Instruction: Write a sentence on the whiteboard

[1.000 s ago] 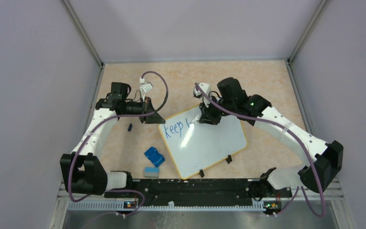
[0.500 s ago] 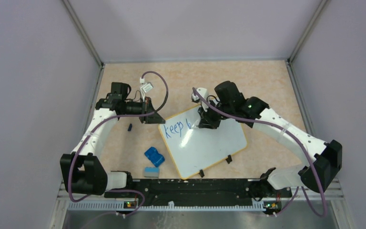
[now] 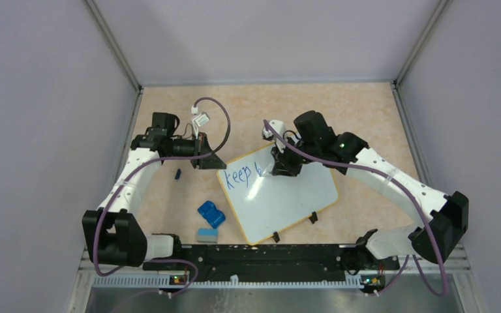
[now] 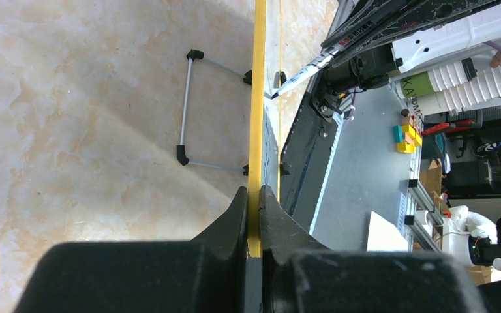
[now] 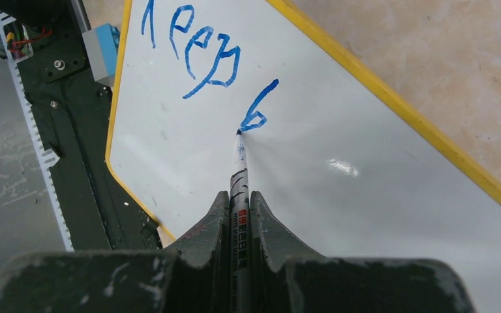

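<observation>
Whiteboard (image 3: 293,195) propped up on stand, angled, between arms. Left gripper (image 4: 253,195) clamped on its yellow rim. Right gripper (image 5: 239,195) closed tight on marker (image 5: 238,160), tip touching board. Sentence (image 3: 240,176): "keep" plus "b" done. Likely early; remaining words not yet written.

Left arm (image 3: 127,186), right arm (image 3: 398,182): white link shells, black joint housings, black base blocks at lower left and lower right of top view. Purple cable (image 3: 225,117) along each arm; small white connector (image 3: 200,120) upper centre-left. Green indicator light (image 3: 344,139) on right arm's black housing. Left gripper (image 4: 253,192), right gripper (image 5: 239,195): matte black, wedge-shaped fingers, scuffed edges on right pair. Black mounting rail (image 3: 261,255) across bottom.
</observation>
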